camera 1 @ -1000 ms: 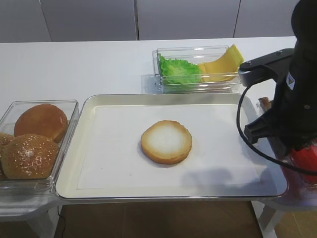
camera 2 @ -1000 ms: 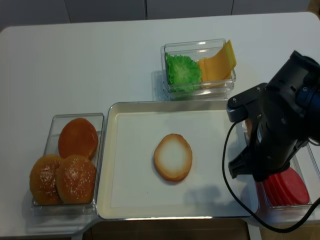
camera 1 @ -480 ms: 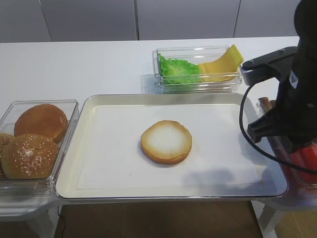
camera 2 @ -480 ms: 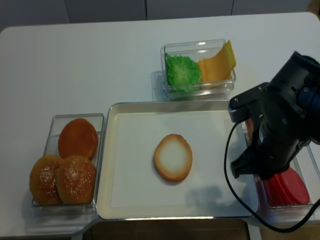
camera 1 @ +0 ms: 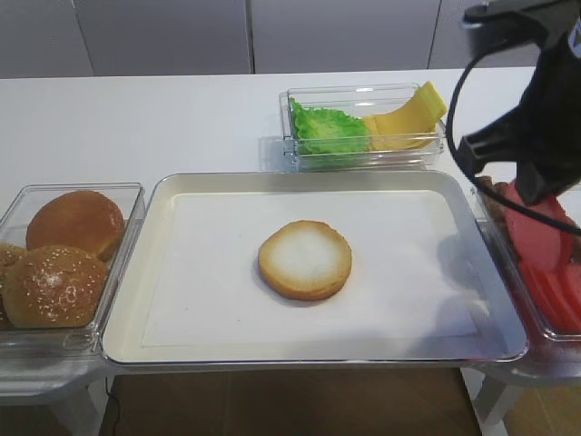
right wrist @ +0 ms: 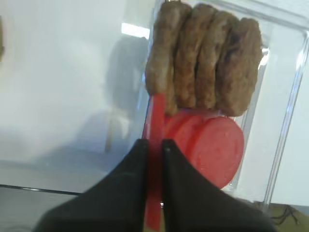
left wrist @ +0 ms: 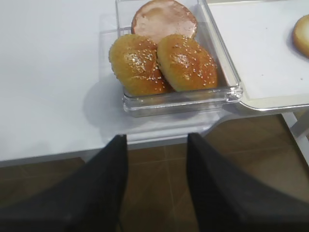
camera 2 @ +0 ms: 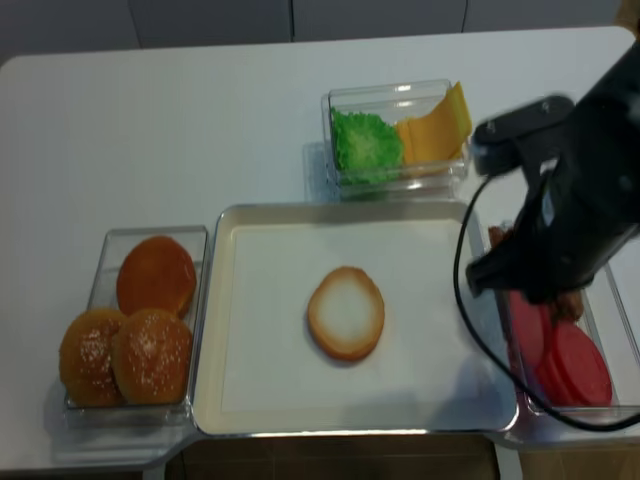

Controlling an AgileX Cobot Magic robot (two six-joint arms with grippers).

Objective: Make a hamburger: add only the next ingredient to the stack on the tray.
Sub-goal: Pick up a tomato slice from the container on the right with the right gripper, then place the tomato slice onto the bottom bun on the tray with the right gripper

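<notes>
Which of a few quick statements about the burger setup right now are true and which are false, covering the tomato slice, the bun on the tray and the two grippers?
1. The right gripper has its fingers shut on a tomato slice. True.
2. A tomato slice already lies on the bun bottom half. False: its pale cut face is bare.
3. The held slice hangs on edge, above the container with brown patties and more red slices. True.
4. The left gripper holds a seeded bun. False: its fingers are open and empty, short of the bun container.
5. The bun half sits on the tray. True.
</notes>
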